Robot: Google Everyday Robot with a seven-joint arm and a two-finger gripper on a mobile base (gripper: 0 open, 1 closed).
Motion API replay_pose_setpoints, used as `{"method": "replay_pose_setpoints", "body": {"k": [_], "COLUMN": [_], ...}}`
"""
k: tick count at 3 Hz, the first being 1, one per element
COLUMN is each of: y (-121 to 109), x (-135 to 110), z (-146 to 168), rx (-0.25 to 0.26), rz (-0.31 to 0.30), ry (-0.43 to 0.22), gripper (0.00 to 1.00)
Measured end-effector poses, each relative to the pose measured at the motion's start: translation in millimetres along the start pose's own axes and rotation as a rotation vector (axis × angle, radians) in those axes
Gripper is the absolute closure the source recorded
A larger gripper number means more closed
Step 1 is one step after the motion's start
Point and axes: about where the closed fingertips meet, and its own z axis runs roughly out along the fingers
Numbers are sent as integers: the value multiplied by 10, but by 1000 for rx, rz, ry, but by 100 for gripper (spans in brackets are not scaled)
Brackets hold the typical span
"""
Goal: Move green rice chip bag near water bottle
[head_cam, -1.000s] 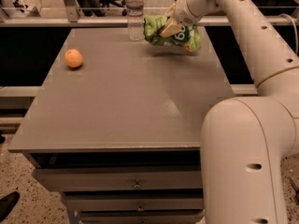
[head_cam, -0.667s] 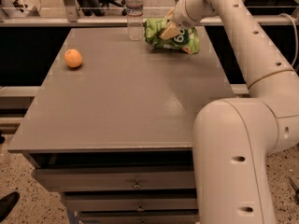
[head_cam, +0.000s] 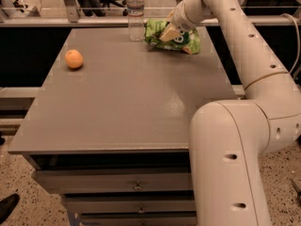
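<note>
The green rice chip bag (head_cam: 181, 40) lies crinkled on the far right part of the grey table (head_cam: 127, 98), just right of the water bottle (head_cam: 135, 13), with a small gap between them. The bottle stands upright at the table's far edge. My gripper (head_cam: 168, 32) reaches down from the white arm (head_cam: 235, 36) and sits on the left top part of the bag, covering part of it.
An orange (head_cam: 74, 59) rests at the table's far left. My arm's large white body (head_cam: 235, 164) fills the front right. Drawers (head_cam: 136, 186) sit under the table front. A rail and chairs stand behind the table. A shoe (head_cam: 7, 206) is on the floor at the lower left.
The bag has been lowered onto the table, and the bottle stays where it was. My arm's near segments have swung a little to the left in the view while the gripper stays at the bag.
</note>
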Motion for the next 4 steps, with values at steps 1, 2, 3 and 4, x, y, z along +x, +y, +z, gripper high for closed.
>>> {"method": "replay_pose_setpoints", "body": {"k": [1, 2, 3, 4], "y": [32, 62, 72, 91], "x": [3, -12, -42, -104], "z": [78, 139, 157, 155], "rx": [-18, -35, -45, -57], "rz": [7, 10, 9, -4], "ry": [2, 0, -4, -14], "gripper": [36, 13, 0, 0]}}
